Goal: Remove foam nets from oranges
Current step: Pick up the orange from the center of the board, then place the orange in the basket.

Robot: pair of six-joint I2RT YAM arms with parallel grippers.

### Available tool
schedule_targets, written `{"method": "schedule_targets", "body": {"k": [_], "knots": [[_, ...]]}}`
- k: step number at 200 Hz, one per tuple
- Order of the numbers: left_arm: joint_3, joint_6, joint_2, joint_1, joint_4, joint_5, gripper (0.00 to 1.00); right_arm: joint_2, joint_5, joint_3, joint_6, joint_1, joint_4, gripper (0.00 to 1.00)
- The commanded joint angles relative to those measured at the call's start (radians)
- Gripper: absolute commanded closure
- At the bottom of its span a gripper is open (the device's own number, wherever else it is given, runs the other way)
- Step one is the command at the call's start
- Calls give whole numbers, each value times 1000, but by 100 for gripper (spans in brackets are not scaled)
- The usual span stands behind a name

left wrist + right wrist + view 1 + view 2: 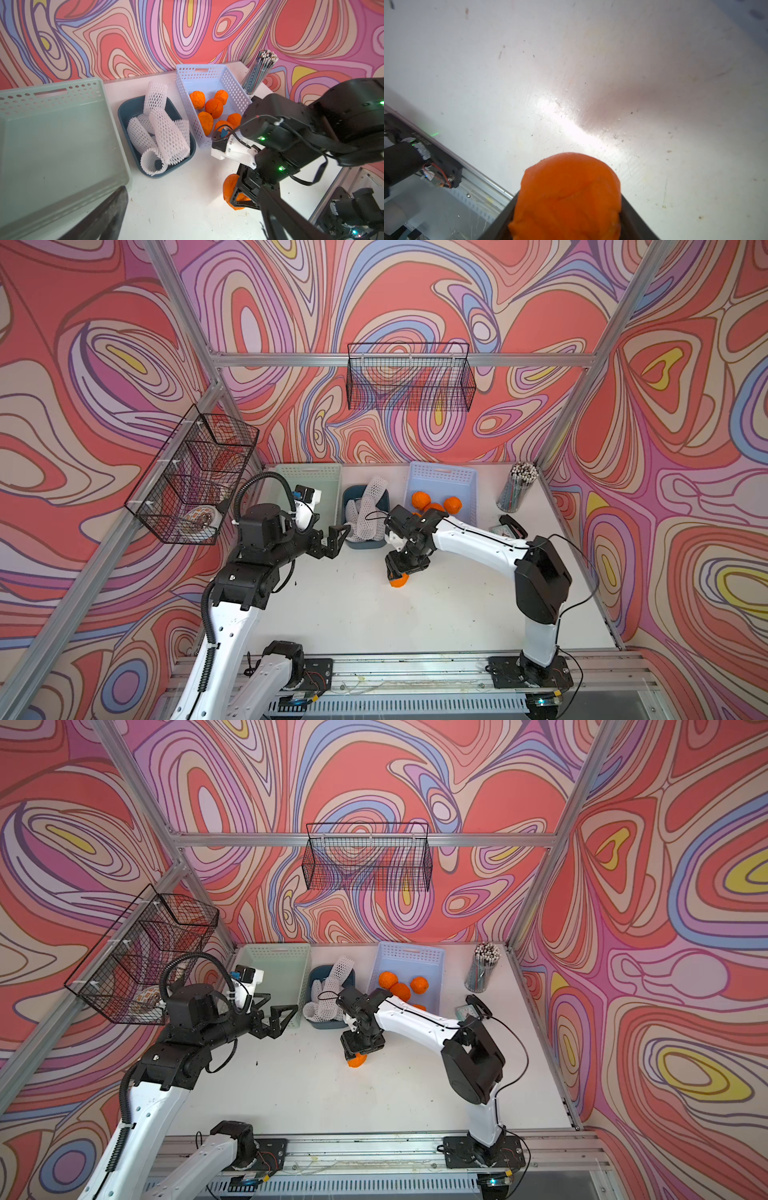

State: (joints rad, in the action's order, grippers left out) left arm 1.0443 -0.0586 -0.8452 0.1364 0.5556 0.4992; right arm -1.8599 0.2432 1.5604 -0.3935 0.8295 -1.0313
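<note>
My right gripper is shut on a bare orange, held low over the middle of the white table; no net shows on it. Several more bare oranges lie in the lavender basket at the back. Several empty white foam nets are piled in the dark blue tray. My left gripper hangs open and empty in front of the tray's left corner, above the table.
A pale green basket stands at the back left beside the tray. A cup of pencils sits in the back right corner. Black wire baskets hang on the back wall and the left wall.
</note>
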Motion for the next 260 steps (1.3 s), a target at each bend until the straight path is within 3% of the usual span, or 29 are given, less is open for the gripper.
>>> {"method": "schedule_targets", "body": {"k": [1, 39, 86, 102, 148, 195, 210, 241, 260], "knots": [[46, -24, -12, 2, -68, 42, 0, 82, -19, 20, -25, -42, -63, 42], [57, -33, -29, 2, -88, 49, 0, 160, -11, 52, -1, -222, -100, 41], [47, -78, -20, 2, -112, 66, 0, 37, -59, 197, 101, -431, -146, 42], [41, -80, -8, 2, -103, 61, 0, -26, -131, 243, 125, -469, -147, 42], [37, -63, 24, 2, -35, 37, 0, -232, -178, 390, 156, -541, -158, 42], [34, -43, 56, 1, 30, -2, 0, -320, -207, 437, 173, -575, -145, 41], [30, -41, 63, 2, 36, -15, 0, -322, -202, 432, 174, -582, -130, 36], [30, -40, 57, 2, 53, -46, 0, -295, -182, 423, 176, -600, -107, 15], [30, -39, 51, 1, 59, -54, 0, -260, -148, 411, 174, -621, -93, 9]]}}
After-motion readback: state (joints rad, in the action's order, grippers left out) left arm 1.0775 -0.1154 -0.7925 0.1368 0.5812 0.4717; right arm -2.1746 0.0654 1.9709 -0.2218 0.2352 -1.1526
